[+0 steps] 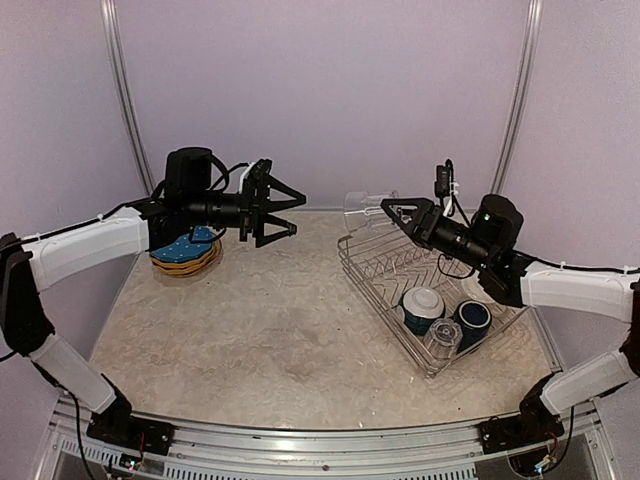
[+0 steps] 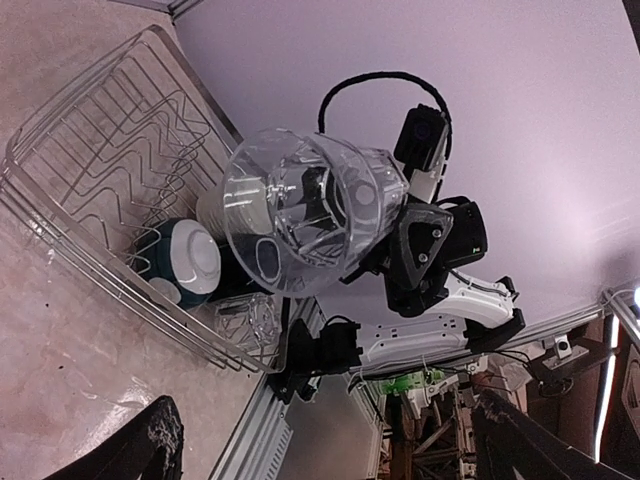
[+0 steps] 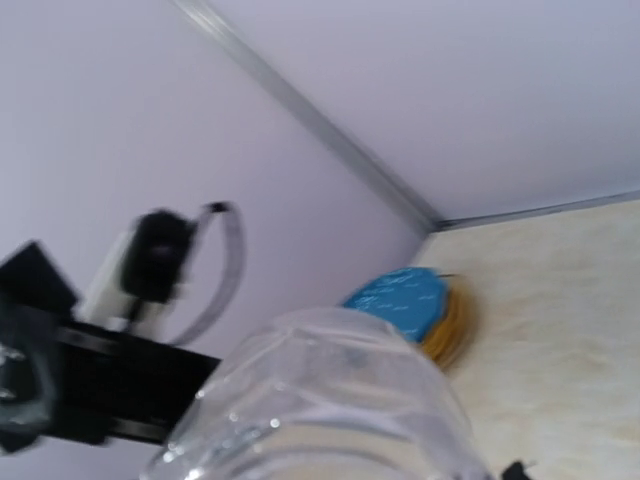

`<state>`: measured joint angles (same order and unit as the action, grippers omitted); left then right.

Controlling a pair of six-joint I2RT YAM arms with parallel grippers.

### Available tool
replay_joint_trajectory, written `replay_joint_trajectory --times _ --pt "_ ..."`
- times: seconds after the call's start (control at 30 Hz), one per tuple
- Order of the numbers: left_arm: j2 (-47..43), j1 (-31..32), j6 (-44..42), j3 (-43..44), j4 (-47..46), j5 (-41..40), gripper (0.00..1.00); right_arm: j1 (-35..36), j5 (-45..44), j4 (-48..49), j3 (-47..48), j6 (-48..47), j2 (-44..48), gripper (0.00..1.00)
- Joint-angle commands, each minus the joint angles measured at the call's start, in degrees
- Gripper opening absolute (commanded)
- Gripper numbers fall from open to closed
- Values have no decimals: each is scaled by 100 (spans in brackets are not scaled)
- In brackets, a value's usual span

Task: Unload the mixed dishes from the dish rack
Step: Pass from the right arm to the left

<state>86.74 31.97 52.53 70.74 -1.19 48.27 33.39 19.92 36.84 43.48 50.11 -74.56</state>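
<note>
The jaws of the right gripper [image 1: 385, 210] are closed partway on a clear glass [image 1: 362, 204], pinching its base end. The glass hangs in the air over the far left corner of the dish rack [image 1: 385, 312], touching no wire. It lies nearly level rather than upright. Its long axis runs in line with the jaws, across the surface toward the left arm. The left wrist view looks almost straight into the open mouth, so the mouth leads and the base trails. The jaws of the left gripper [image 1: 290, 215] stand wide and empty, aimed at that mouth with a clear gap between.

The glass is probably light and stiff, but slick and brittle. Its wall looks faceted, which would seat a pad better than a round one. If the left arm is to take it, the sound hold is across the body just behind the rim, clear of the right fingers at the base, squeezed only enough to stop it sliding.

Further out, a teal bowl [image 1: 423, 306], a navy mug [image 1: 472, 320] and a second clear glass [image 1: 442, 340] sit at the near end of the rack. The blue white-dotted plate [image 1: 187, 246] tops the orange plates [image 1: 185, 265] on the surface at far left.
</note>
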Motion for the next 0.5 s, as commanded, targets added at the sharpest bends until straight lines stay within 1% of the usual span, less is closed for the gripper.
replay_joint_trajectory --times 0.0,0.1,0.27,0.37,0.47 --pt "344 264 769 89 -1348 -11 94 233 686 1520 -31 775 -311 0" --pt "504 408 832 254 -1537 10 92 382 768 1928 -10 957 -480 0" --pt "704 553 965 468 -1728 147 85 493 835 2212 20 1101 -686 0" --pt "734 610 1013 512 -1870 182 75 522 883 2427 -21 1177 -796 0" --pt "772 697 1071 564 -1926 193 61 525 916 2566 -42 1212 -831 0"
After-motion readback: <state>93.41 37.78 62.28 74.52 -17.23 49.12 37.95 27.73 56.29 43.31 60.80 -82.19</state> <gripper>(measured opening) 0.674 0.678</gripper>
